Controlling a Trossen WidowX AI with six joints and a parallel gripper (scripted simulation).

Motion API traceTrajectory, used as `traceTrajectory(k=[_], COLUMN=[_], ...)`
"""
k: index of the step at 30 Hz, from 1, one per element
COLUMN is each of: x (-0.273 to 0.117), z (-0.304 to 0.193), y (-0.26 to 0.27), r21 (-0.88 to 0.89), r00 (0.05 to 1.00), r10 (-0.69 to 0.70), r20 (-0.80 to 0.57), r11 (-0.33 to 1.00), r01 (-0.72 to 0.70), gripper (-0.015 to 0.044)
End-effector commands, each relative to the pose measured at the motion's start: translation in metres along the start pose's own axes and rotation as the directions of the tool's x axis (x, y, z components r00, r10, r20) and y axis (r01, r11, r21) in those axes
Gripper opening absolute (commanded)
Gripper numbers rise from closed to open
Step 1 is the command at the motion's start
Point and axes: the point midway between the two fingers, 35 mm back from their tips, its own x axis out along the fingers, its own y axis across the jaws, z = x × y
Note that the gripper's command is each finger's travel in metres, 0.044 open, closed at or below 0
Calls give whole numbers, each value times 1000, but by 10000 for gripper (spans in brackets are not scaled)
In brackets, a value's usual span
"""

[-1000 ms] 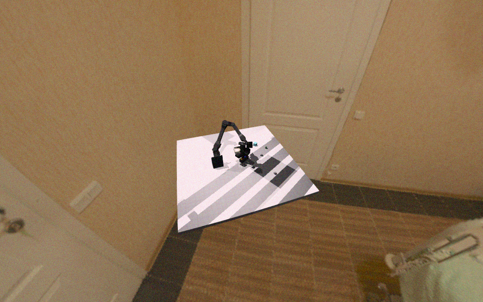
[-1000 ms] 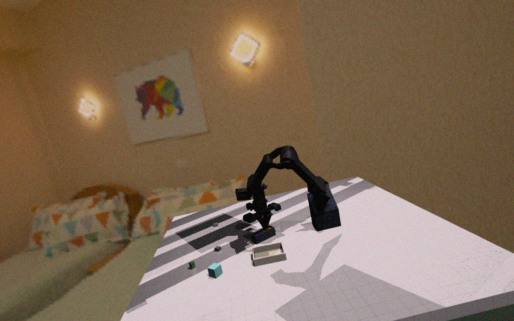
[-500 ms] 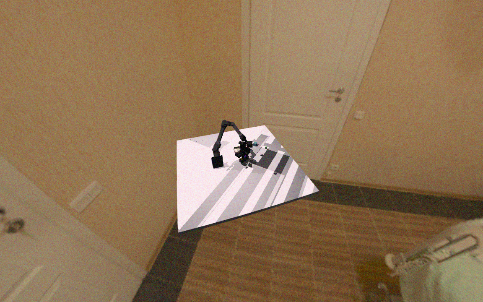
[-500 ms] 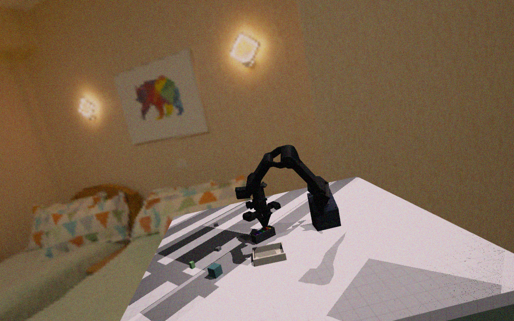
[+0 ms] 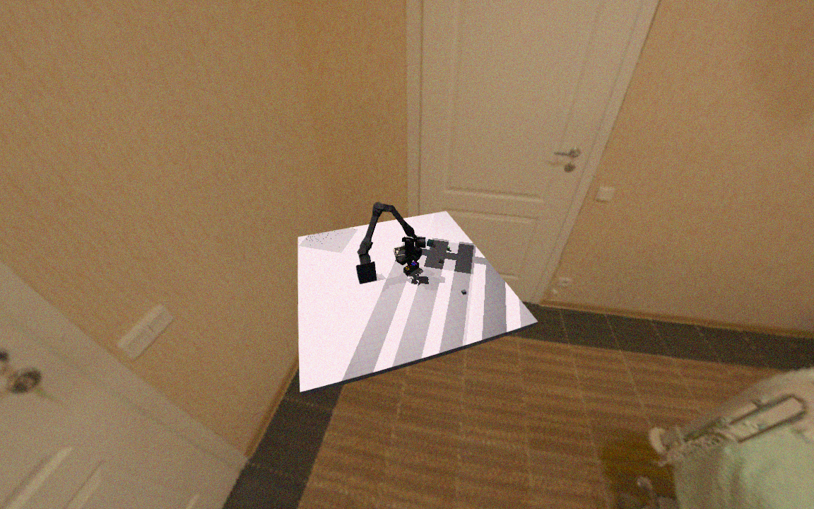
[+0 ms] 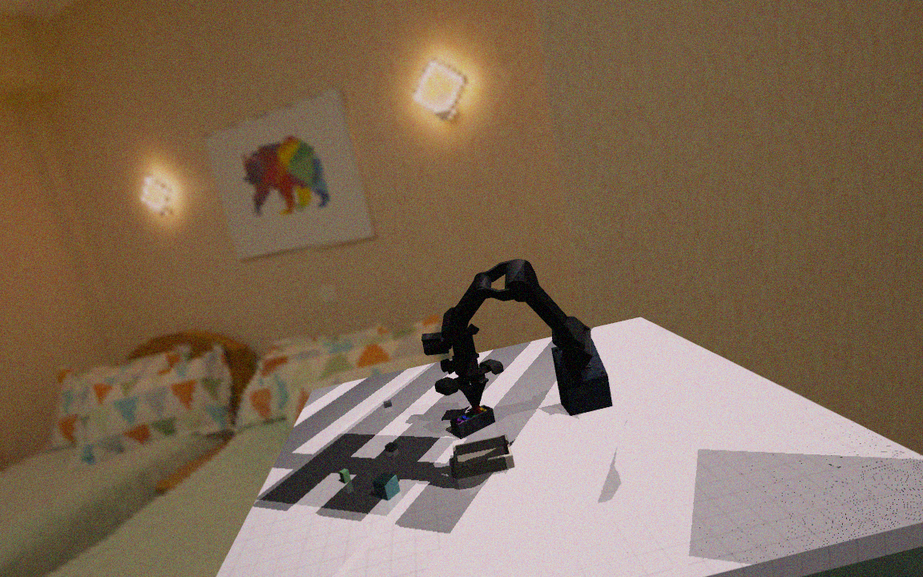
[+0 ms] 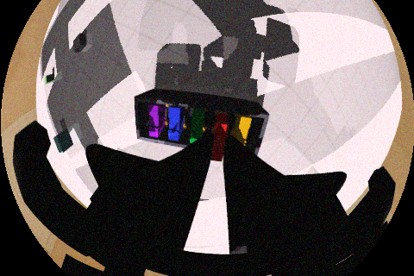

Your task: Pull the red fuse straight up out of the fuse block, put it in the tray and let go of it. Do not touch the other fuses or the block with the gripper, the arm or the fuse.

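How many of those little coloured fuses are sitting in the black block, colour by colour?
Purple fuse: 1
Blue fuse: 1
Green fuse: 1
Red fuse: 1, pinched by the gripper
Yellow fuse: 1
Total: 5 fuses, all in the block

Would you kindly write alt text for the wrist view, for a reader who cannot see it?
The robot's black hand is shut on the small red fuse, which sits fourth in a row of purple, blue, green, red and yellow fuses in the dark rectangular fuse block. Beyond lies the white table, crossed by grey shadows.
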Motion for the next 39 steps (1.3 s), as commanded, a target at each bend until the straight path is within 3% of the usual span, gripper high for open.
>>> traceTrajectory(k=[1,39], x=[-2,-27], z=[0,0], y=[-1,-1], r21=[-3,-2], r00=[1000,1000], r10=[-4,-3], r20=[2,2], r11=[1000,1000], r01=[4,3], gripper=[0,0])
